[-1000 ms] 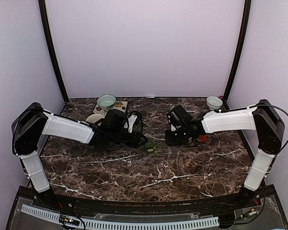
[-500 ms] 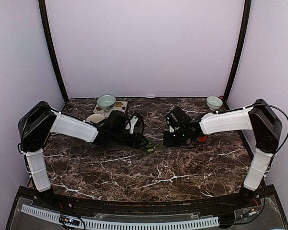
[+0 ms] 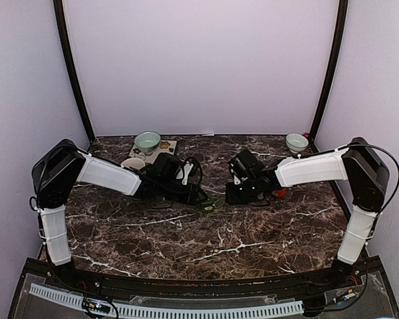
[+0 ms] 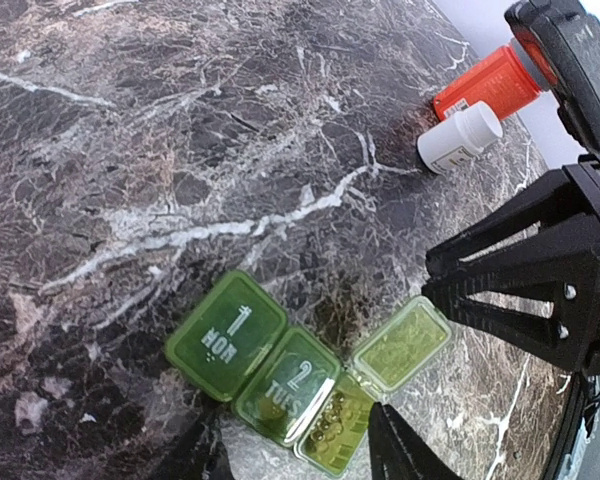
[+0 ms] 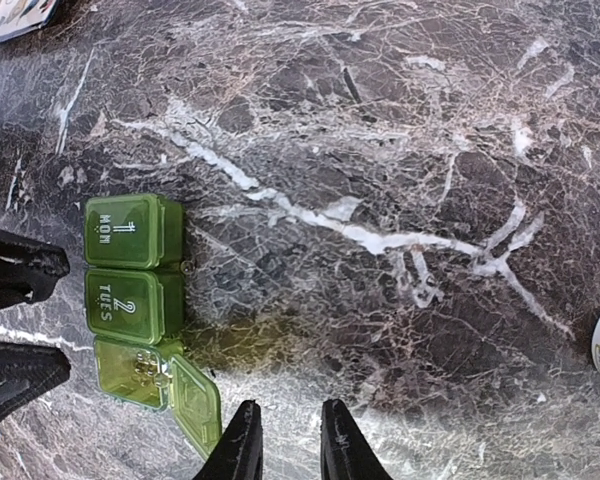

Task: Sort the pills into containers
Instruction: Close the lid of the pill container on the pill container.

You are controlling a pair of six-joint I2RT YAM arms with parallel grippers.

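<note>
The left gripper (image 4: pixel 292 440) is just short of the long side of the green pill organizer (image 4: pixel 242 345), jaws released, probably to steady it. The right gripper (image 5: pixel 285 420), slightly parted and empty, hovers by the open compartment (image 5: pixel 130 372).

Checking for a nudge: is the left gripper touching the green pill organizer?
Apart. The right wrist view shows bare marble table between the fingertips of the left gripper and the green pill organizer.

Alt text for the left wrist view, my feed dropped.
A green pill organizer lies on the dark marble table: MON and TUE lids shut, third compartment open with small pills inside. The left claw hangs open just short of its near edge; the right claw pokes in from the right. An orange bottle and a white bottle lie beyond.
</note>
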